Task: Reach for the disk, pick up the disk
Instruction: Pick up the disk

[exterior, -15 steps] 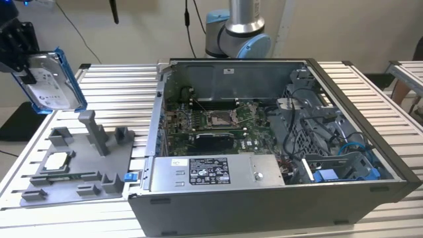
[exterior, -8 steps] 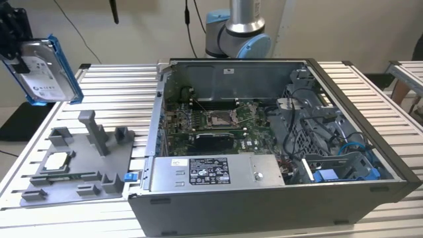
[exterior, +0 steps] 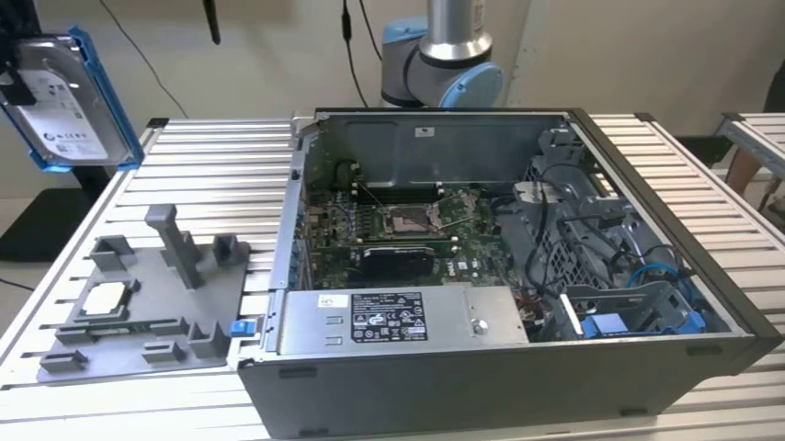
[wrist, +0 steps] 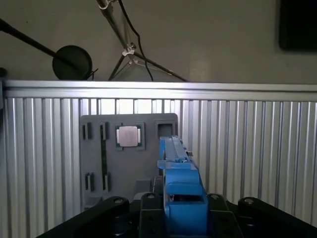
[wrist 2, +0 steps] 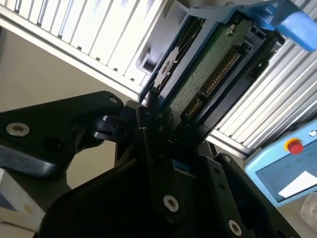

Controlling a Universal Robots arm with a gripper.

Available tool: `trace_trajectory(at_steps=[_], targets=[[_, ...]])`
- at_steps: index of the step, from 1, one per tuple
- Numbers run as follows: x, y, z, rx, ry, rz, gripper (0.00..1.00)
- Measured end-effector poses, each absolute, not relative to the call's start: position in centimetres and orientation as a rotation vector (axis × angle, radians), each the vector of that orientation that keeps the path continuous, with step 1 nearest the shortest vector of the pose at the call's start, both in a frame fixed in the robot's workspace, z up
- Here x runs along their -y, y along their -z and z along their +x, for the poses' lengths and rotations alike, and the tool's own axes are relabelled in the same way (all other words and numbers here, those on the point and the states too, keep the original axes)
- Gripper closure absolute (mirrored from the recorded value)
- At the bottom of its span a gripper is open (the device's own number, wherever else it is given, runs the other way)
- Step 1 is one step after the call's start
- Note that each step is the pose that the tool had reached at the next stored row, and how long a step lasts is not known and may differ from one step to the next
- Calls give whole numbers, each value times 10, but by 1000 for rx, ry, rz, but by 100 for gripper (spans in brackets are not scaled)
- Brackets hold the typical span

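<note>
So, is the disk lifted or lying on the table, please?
Lifted: the disk hangs upright above the table, clamped edge-on in the pincer.

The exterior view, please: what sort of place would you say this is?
Likely a robotics lab for computer assembly: an open computer case on a slatted metal table, a robot arm behind it, the gripper holding the disk.

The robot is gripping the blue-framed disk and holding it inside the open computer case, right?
Not quite. The gripper is shut on the disk, but holds it up in the air at the exterior view's left, well outside the computer case. The exterior view shows this.
</note>
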State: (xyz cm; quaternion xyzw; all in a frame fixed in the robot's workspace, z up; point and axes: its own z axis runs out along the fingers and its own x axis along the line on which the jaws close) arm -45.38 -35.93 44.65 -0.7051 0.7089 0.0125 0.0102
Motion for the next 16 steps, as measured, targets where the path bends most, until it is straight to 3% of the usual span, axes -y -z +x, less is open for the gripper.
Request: trace_trajectory(at_steps=[16], targets=[[359, -510, -454, -2216, -39, -2198, 100]])
